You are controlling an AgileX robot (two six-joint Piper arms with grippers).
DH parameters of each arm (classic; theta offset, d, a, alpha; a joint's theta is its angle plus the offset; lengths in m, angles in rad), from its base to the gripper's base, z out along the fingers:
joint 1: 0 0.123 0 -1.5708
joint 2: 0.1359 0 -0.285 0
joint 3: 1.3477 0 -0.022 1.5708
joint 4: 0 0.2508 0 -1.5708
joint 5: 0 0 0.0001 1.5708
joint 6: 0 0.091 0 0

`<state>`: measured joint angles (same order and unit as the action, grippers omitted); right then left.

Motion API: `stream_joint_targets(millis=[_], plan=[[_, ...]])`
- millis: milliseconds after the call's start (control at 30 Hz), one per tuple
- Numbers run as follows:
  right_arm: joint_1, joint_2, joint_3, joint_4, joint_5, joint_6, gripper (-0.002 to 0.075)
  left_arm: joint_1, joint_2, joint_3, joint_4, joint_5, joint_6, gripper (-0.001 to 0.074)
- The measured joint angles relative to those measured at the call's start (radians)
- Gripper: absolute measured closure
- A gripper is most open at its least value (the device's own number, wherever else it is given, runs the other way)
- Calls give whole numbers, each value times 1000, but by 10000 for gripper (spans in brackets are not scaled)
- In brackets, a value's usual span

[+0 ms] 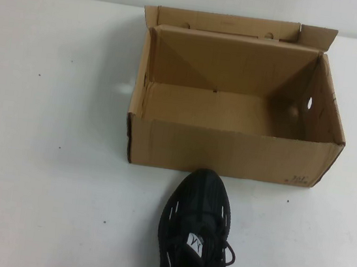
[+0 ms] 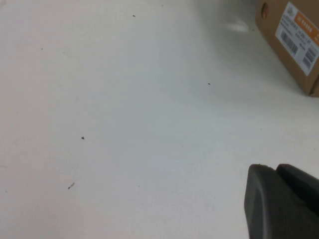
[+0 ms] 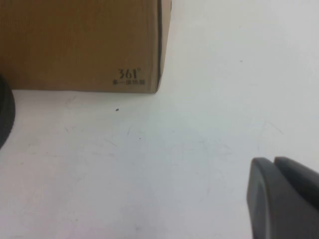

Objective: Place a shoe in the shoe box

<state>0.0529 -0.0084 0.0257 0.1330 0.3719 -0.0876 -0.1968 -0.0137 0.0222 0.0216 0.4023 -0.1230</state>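
The black lace-up shoe lies on the white table at the front centre, its toe pointing at the front wall of the shoe box and almost touching it. The brown cardboard box stands open and empty, its lid flap up at the back. Neither gripper shows in the high view. My left gripper hangs over bare table left of the box, its fingers together and empty. My right gripper is over bare table near the box's front right corner, fingers together and empty; a sliver of the shoe shows.
The white table stretches wide on both sides of the box and shoe. A pale wall runs along the table's far edge behind the box.
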Motion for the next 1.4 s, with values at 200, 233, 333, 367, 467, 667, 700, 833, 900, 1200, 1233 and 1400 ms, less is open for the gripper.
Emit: stream_joint_targets(millis=[200, 233, 333, 367, 467, 667, 700, 833, 900, 1200, 1233, 1400], plan=[[0, 0, 0, 0, 0, 0, 743, 0, 0, 0, 0, 0, 0, 736], [0, 0, 0, 0, 0, 0, 743, 0, 0, 0, 0, 0, 0, 736], [0, 0, 0, 0, 0, 0, 743, 0, 0, 0, 0, 0, 0, 736], [0, 0, 0, 0, 0, 0, 743, 0, 0, 0, 0, 0, 0, 736], [0, 0, 0, 0, 0, 0, 743, 0, 0, 0, 0, 0, 0, 736], [0, 0, 0, 0, 0, 0, 743, 0, 0, 0, 20, -2, 30, 736], [0, 0, 0, 0, 0, 0, 743, 0, 0, 0, 34, -2, 41, 736], [0, 0, 0, 0, 0, 0, 743, 0, 0, 0, 54, -2, 57, 736], [0, 0, 0, 0, 0, 0, 743, 0, 0, 0, 56, -2, 59, 736], [0, 0, 0, 0, 0, 0, 743, 0, 0, 1, 76, -8, 61, 736], [0, 0, 0, 0, 0, 0, 743, 0, 0, 2, 78, -13, 61, 736], [0, 0, 0, 0, -4, 0, 743, 0, 0, 2, 80, -49, 61, 736]])
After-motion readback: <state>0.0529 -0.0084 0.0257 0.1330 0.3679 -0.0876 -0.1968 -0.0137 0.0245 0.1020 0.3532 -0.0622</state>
